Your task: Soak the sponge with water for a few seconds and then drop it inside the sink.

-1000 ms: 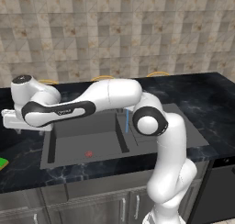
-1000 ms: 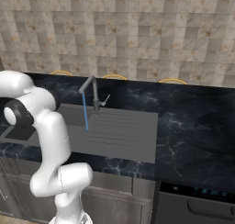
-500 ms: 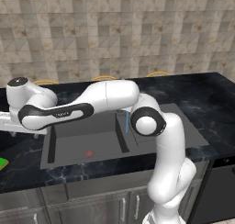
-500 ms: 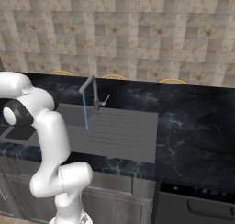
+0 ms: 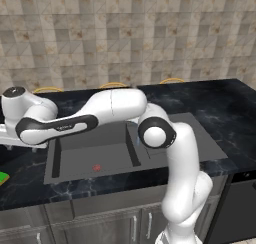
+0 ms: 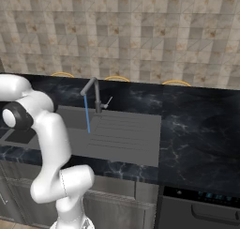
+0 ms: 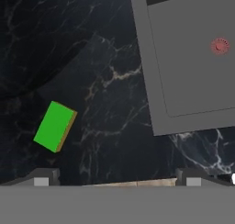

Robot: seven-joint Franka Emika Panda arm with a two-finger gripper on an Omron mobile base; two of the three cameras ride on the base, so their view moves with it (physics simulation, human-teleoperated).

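On black countertop [image 7: 110,108] — green-faced sponge [image 7: 54,126], unlabelled — beside the sink [image 7: 183,71].

The sponge [image 7: 54,126] shows a bright green face with a yellow-tan edge along one side. It lies on the desk [image 7: 110,99], which is black with pale grey and faint brown marble veins. The sink [image 7: 188,62] is flat dark grey, with a small red spot [image 7: 220,46] on its floor. The water [image 6: 87,113] is a thin light-blue line under a dark grey tap [image 6: 93,93]. The wall [image 5: 130,33] is tiled in mottled beige and grey-brown. The arm [image 5: 110,108] is white with dark joints.
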